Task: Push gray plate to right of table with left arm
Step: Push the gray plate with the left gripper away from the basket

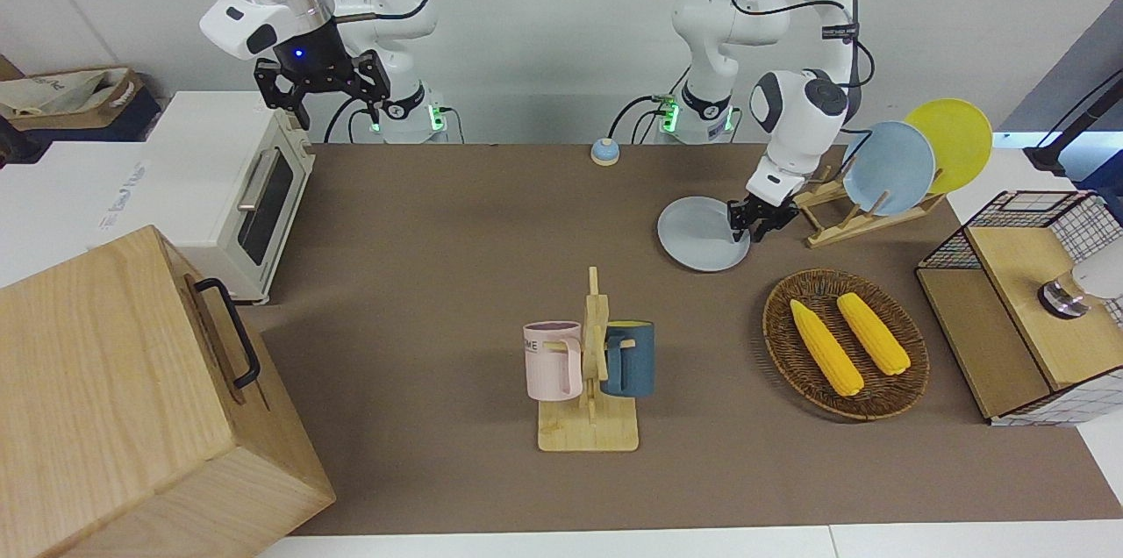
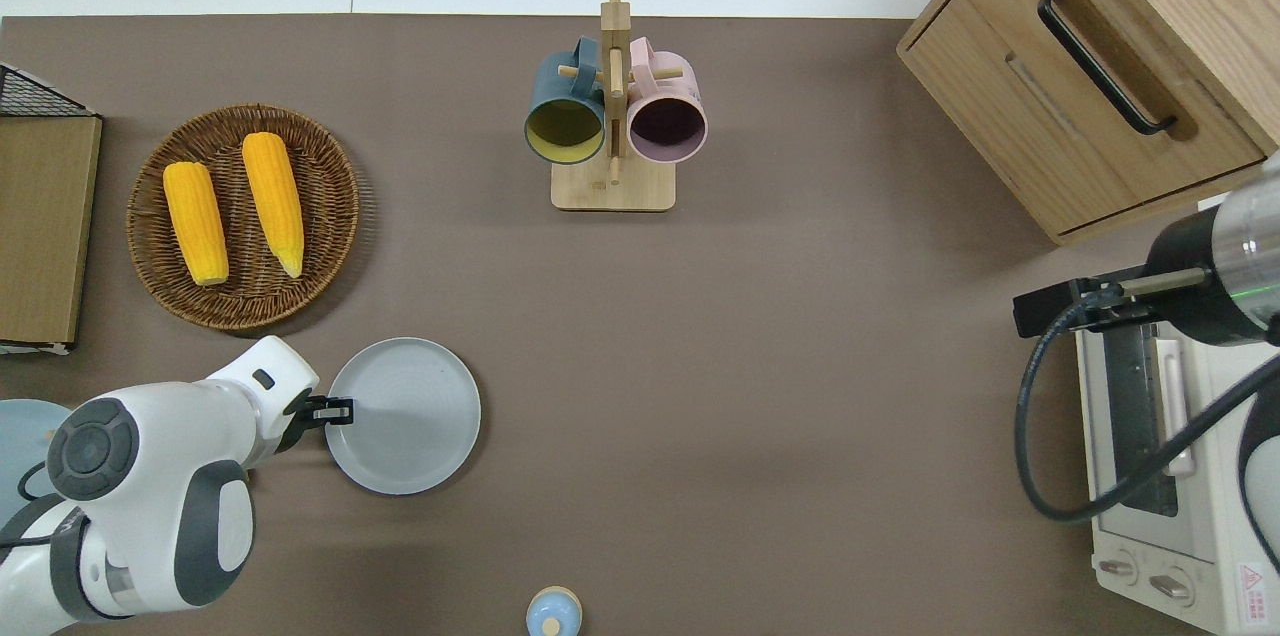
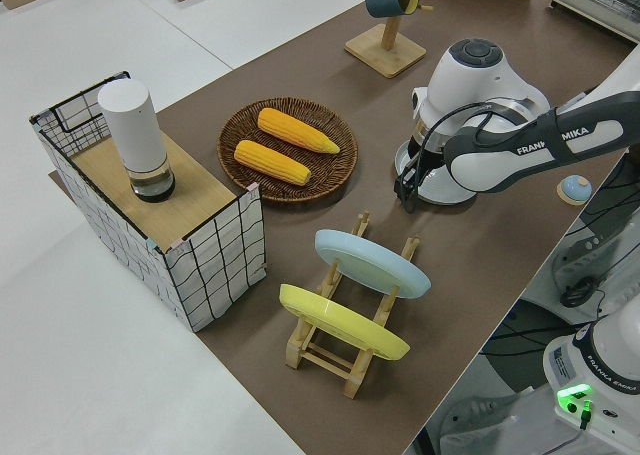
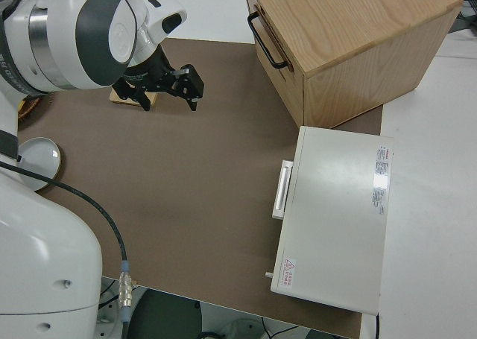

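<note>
Plate: gray plate (image 2: 405, 428) flat on table (image 2: 760, 396), toward left arm's end, nearer the robots than wicker basket (image 2: 330, 216) (two corn cobs inside) | left gripper (image 2: 335, 410) at plate's rim, finger spacing indiscernible | right arm parked, fingers spread

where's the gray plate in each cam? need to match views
Front view: gray plate flat on the table, beside the wooden plate rack, left gripper at its rim.
Overhead view: plate low in the picture, nearer to the robots than the corn basket.
Left side view: only its rim shows under the arm.
Right side view: part of it at the picture's edge.
Shared landmark: the mug rack.
</note>
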